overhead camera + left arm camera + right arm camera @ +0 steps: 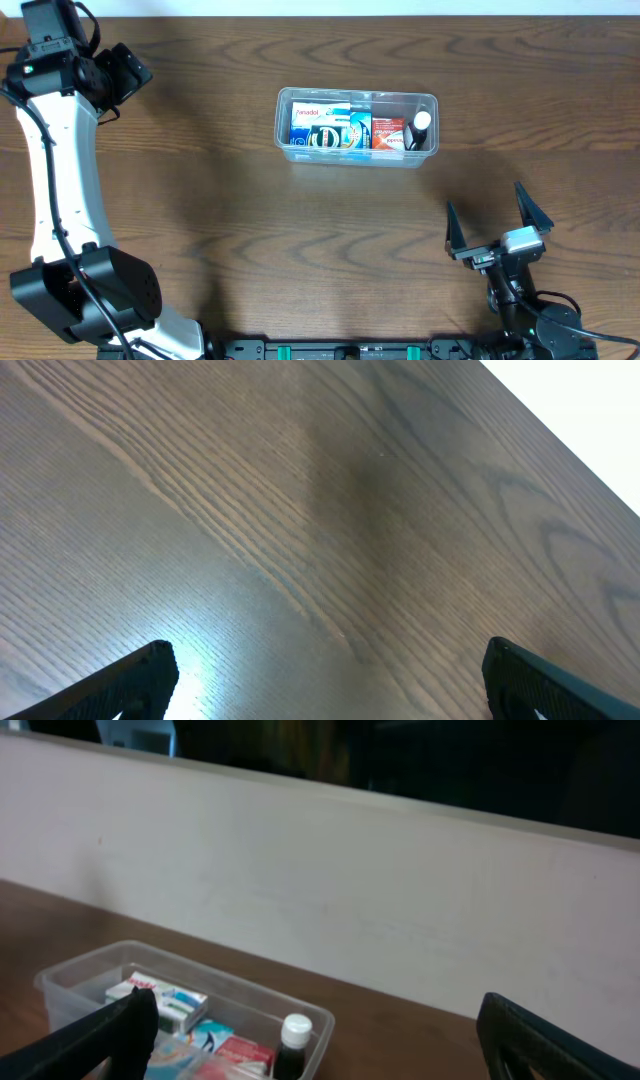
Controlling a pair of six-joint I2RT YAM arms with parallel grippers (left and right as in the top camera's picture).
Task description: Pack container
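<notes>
A clear plastic container [283, 128], rectangular with rounded corners and a raised rim, sits upright and lidless in the upper centre of the overhead frame, its long side running left to right on the wooden table. Packed side by side inside are a blue-and-white box [305, 122], a blue box [340, 132], a red box [386, 131] and, at the right end, a dark bottle [420, 125] with a white cap. The right wrist view shows the tub at lower left.

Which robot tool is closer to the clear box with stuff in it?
Right. The right tool is close by, just in front of the container's right end; the left tool is much farther away, off to its left.
</notes>
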